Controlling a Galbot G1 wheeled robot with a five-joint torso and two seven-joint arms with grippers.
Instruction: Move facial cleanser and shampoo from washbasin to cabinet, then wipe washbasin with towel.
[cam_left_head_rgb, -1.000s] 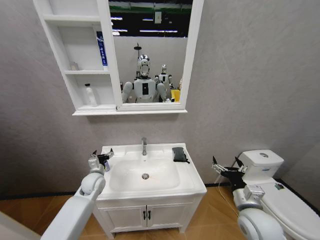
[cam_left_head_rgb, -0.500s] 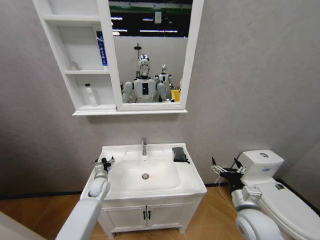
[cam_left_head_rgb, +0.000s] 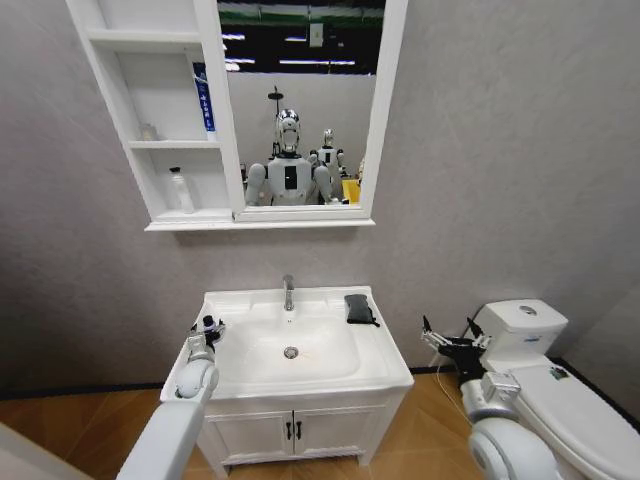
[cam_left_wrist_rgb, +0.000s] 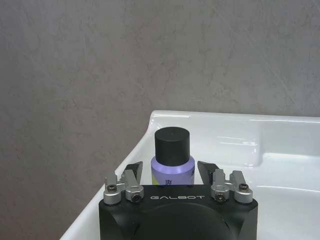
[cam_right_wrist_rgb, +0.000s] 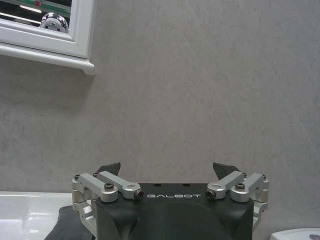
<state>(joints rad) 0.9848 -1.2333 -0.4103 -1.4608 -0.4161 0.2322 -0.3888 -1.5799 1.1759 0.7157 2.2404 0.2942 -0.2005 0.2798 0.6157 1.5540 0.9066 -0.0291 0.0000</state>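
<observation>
A small purple bottle with a black cap (cam_left_wrist_rgb: 172, 146) stands upright on the left rim of the white washbasin (cam_left_head_rgb: 300, 381); I cannot tell whether it is the cleanser or the shampoo. My left gripper (cam_left_head_rgb: 207, 327) is open, one finger on each side of the bottle (cam_left_head_rgb: 208, 324) with gaps between. The dark towel (cam_left_head_rgb: 359, 308) lies folded on the basin's right rim, behind my open right gripper (cam_left_head_rgb: 452, 344), which hovers to the right of the basin. On the cabinet (cam_left_head_rgb: 160, 120) shelves stand a white bottle (cam_left_head_rgb: 180, 190) and a blue tube (cam_left_head_rgb: 203, 98).
A chrome tap (cam_left_head_rgb: 288, 291) rises at the basin's back and a round drain (cam_left_head_rgb: 291, 352) sits in the bowl. A white toilet (cam_left_head_rgb: 545, 365) stands close beside my right arm. Below the basin is a two-door vanity (cam_left_head_rgb: 290, 432); a mirror (cam_left_head_rgb: 300, 100) hangs above.
My left arm has dropped and its gripper has moved in around the purple bottle on the left rim. My right gripper has barely shifted.
</observation>
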